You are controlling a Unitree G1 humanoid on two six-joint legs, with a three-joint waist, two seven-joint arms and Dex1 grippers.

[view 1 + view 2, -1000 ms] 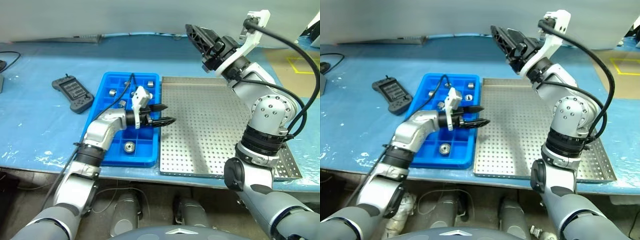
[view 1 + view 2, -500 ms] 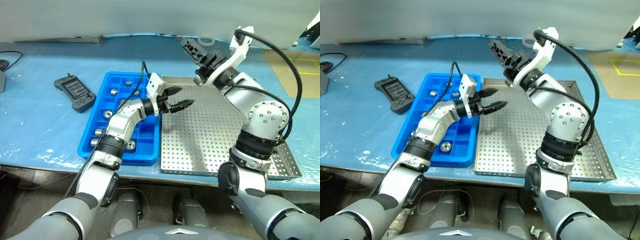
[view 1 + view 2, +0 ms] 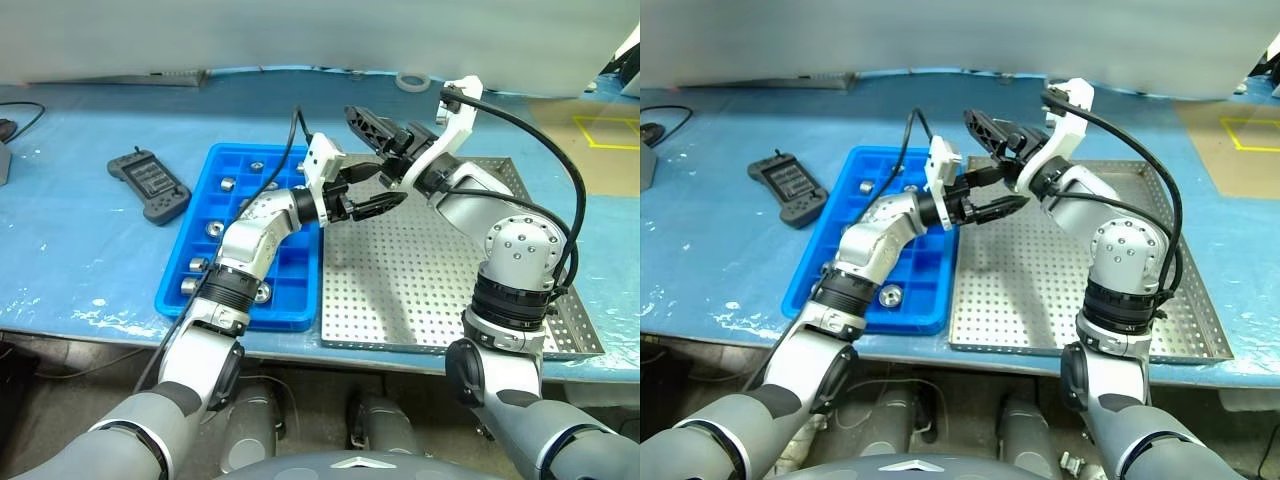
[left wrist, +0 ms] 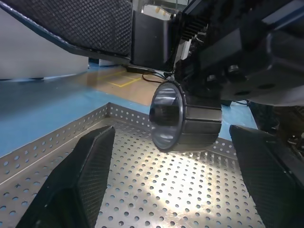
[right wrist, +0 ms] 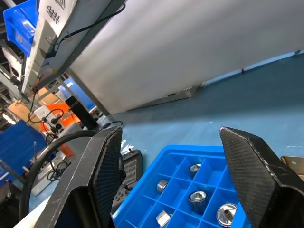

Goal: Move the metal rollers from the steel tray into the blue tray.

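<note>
The blue tray [image 3: 232, 250] lies left of the steel tray [image 3: 440, 280], their long sides touching. Several metal rollers sit in the blue tray's compartments, such as one at the back [image 3: 229, 184] and one at the front [image 3: 262, 292]. More rollers [image 5: 197, 197] show in the right wrist view. My left gripper [image 3: 388, 185] hovers open over the steel tray's far left part, nothing between its fingers [image 4: 80, 180]. My right gripper [image 3: 372, 128] hangs open just above and behind it, pointing left toward the blue tray, with nothing in it. The two grippers are close together.
A black remote [image 3: 148, 185] lies on the blue table cover left of the blue tray. A white tape roll [image 3: 408, 80] sits at the back of the table. A cable [image 3: 20, 120] runs along the far left. The table's front edge is close below both trays.
My left gripper has risen and swung right, from the blue tray's right edge to above the steel tray. My right gripper has come down and left toward it. Both stay open.
</note>
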